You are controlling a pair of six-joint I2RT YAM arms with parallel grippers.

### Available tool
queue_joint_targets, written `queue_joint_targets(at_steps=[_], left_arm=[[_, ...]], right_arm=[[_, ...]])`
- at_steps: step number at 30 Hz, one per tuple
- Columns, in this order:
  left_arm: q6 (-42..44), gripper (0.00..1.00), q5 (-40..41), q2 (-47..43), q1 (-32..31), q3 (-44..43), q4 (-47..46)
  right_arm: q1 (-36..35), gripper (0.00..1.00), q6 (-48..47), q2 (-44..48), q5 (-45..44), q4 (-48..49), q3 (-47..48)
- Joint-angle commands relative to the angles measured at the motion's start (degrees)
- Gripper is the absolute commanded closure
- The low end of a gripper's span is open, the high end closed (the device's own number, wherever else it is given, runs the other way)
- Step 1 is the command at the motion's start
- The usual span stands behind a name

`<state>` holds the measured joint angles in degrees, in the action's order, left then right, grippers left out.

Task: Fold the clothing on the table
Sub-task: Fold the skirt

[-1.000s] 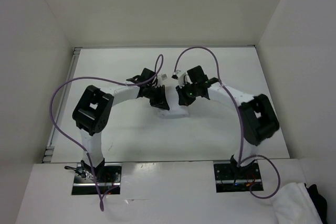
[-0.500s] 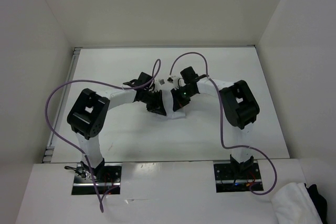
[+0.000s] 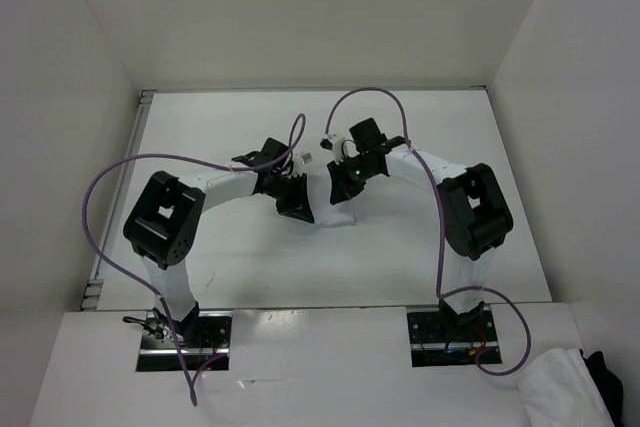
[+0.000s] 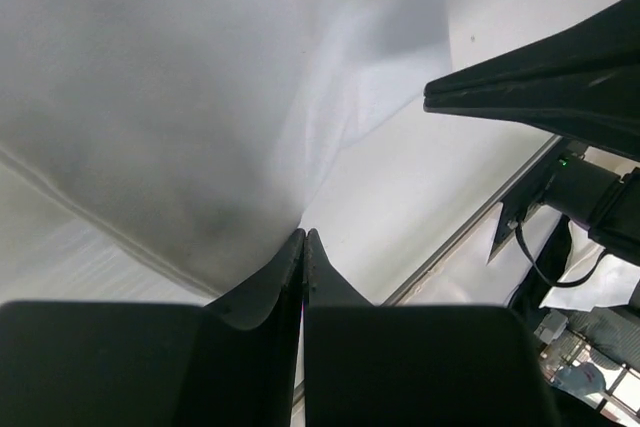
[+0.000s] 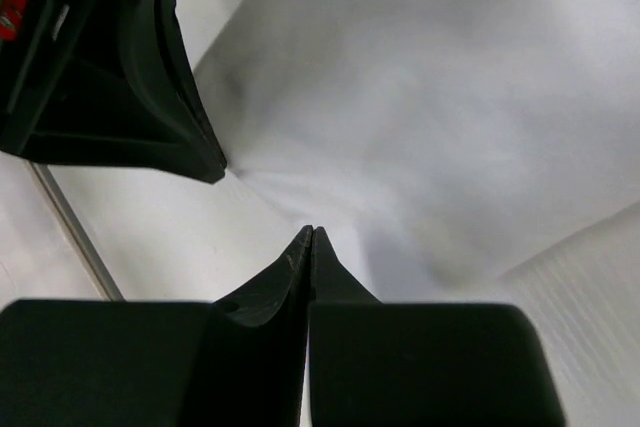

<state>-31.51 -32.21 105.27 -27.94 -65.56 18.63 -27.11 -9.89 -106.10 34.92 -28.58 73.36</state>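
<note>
Left fingers and right fingers, each pinched tight on the thin white garment, close together over the middle of the table.

Looks like a robotics lab test cell, boxed in by bare white walls around a matte white table, with arm bases bolted onto metal plates at the near edge and purple cables looping loose over exposed wiring.
</note>
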Motion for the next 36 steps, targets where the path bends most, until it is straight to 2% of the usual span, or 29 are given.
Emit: queue_joint_targets(at_steps=[1, 4, 13, 16, 21, 29, 33, 36], left_arm=[[2.0, 0.97, 0.2, 1.3, -0.2, 0.4, 0.9], [2.5, 0.95, 0.2, 3.2, 0.4, 0.4, 0.9], [3.7, 0.95, 1.1, 6.9, 1.7, 1.5, 1.4], [3.7, 0.95, 3.3, 4.8, 1.7, 1.5, 1.4], [2.6, 0.95, 4.0, -3.1, 1.7, 1.0, 1.4], [2.0, 0.84, 6.6, -11.2, 1.7, -6.4, 5.2], [3.4, 0.72, 8.8, -5.5, 2.2, -10.5, 6.5], [4.0, 0.70, 12.7, -1.0, 2.2, -12.0, 7.0]], right_arm=[[0.1, 1.00, -2.8, -1.5, 3.1, -4.8, -0.6], [0.1, 1.00, -4.3, -3.8, 5.9, -7.1, -1.1], [0.1, 1.00, -4.2, -11.5, 6.0, -8.9, -1.1], [0.1, 1.00, -4.2, -11.5, 6.5, -8.9, -1.1], [0.7, 1.00, -5.7, -3.2, 9.1, -8.3, -1.7], [0.7, 1.00, -10.3, 6.3, 11.3, -13.3, -1.2], [0.7, 0.99, -7.4, 6.9, 9.0, -9.8, 0.7], [1.2, 0.99, -5.1, 4.4, 7.9, -6.3, 1.3]])
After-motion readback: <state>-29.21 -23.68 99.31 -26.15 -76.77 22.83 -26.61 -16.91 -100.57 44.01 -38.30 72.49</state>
